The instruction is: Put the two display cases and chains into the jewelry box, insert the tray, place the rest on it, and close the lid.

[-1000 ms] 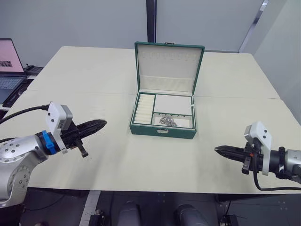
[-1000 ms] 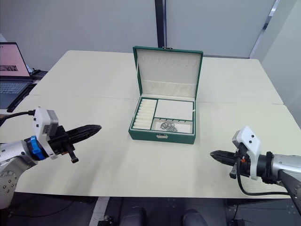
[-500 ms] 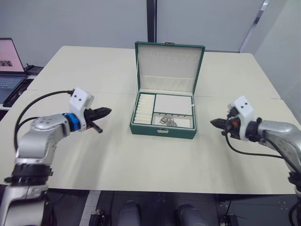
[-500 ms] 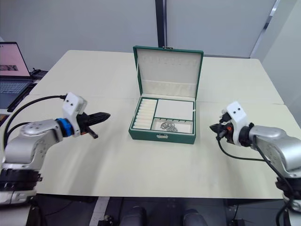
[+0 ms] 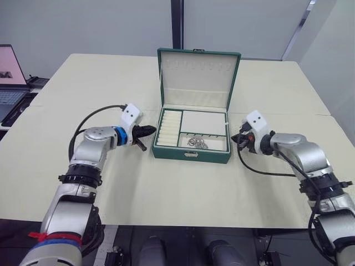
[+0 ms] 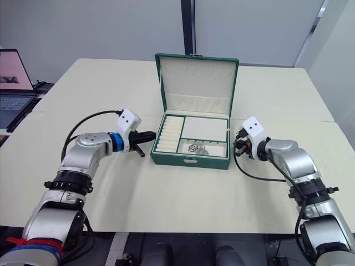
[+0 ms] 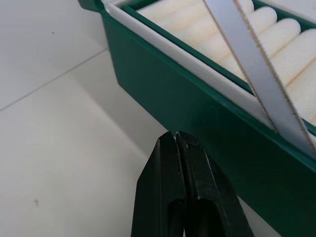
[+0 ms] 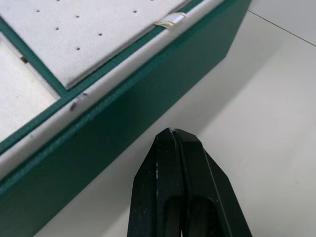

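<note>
Open jewelry box (image 5: 191,152) holds tray (image 5: 204,123) (chains (image 5: 197,143) in front).

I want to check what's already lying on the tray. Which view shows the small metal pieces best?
The right eye view: the silvery metal pieces sit unobstructed in the tray's front compartment. The left eye view shows the same, slightly more angled. The left wrist view catches the ring rolls; the right wrist view catches the dotted pad.

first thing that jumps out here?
The open green jewelry box at the table's centre, its lid standing upright, the tray seated inside and chains in its front compartment. The left gripper and right gripper, both shut, flank it, each close beside a side wall.
</note>
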